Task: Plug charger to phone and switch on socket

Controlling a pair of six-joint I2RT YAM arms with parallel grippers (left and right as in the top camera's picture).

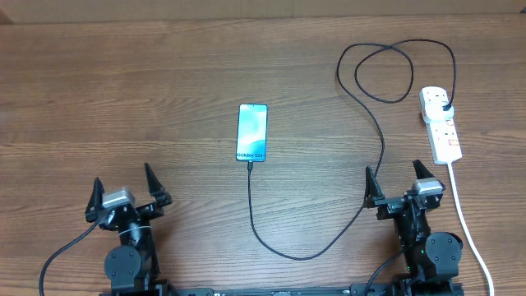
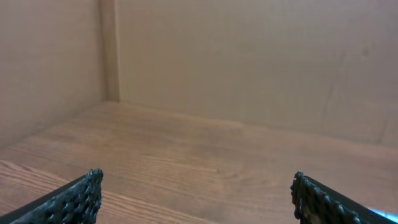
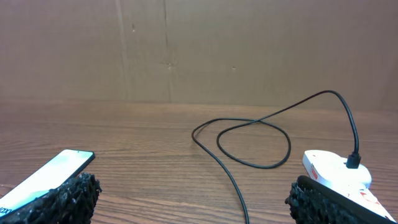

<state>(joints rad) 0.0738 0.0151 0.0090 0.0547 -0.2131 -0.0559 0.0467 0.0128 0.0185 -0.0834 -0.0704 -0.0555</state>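
1. Charger [image 1: 250, 197]: a long, thin black cable that lies loose on the wooden table [image 1: 164, 82]. It runs from the lower edge of the phone [image 1: 252, 132] in a wide curve past the right gripper [image 1: 393, 168], makes a loop, and ends at its black plug [image 1: 445, 107].
2. The plug sits in the far end of the socket [image 1: 441, 136], the white strip at the right side of the table. The connector tip [image 1: 249, 164] touches the lower edge of the phone and seems to be inserted, but it is too small to be sure.
3. I judge the cable to be very light and soft. Pulling it in the middle can drag the phone or draw the tip out, so the best hold is just behind the tip, where it is stiffest.
4. The phone is flat and smooth, and probably slippery on the wood. It needs support at its far edge if the tip is pushed in.
5. The socket looks rigid and light. Its switch, which I cannot make out clearly, probably wants a short press from above, and the strip may slide.
6. The left gripper [image 1: 122, 174] and the right gripper are both spread wide and hold nothing.
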